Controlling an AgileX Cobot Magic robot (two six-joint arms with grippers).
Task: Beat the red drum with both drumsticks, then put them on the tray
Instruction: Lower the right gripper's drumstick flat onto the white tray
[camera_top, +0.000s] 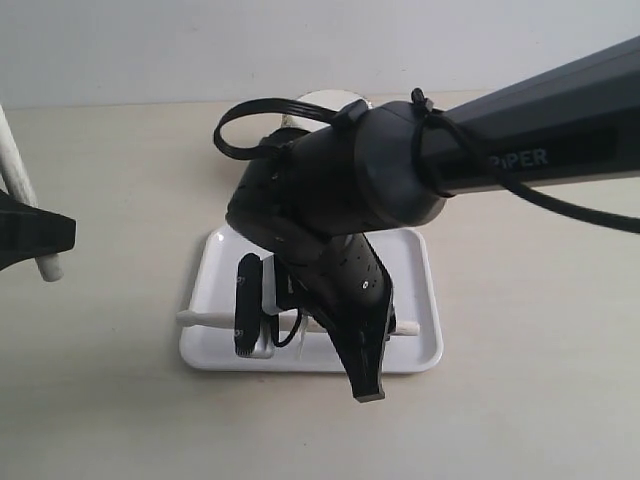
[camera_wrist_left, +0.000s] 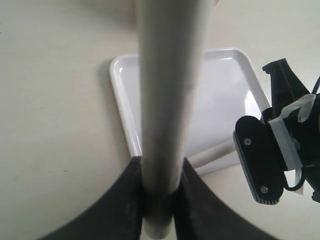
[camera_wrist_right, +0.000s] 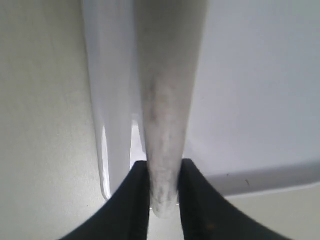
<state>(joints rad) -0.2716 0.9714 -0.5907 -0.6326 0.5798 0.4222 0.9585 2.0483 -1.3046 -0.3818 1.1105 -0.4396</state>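
1. White, rounded-corner rectangular plastic tray (camera_top: 215, 262) sits on the beige tabletop (camera_top: 530, 400). The cream-topped drum (camera_top: 325, 97) stands just behind it, mostly hidden by the right arm (camera_top: 520, 150).
2. Right gripper (camera_wrist_right: 163, 167) is clenched on one slim pale wooden drumstick (camera_top: 205, 319). It stretches low across the tray's near side, its rounded tip poking past the rim. Whether it touches the tray cannot be told.
3. Left gripper (camera_wrist_left: 162, 165) grasps the other pale drumstick (camera_wrist_left: 170, 90), held steeply tilted, well left of the tray.
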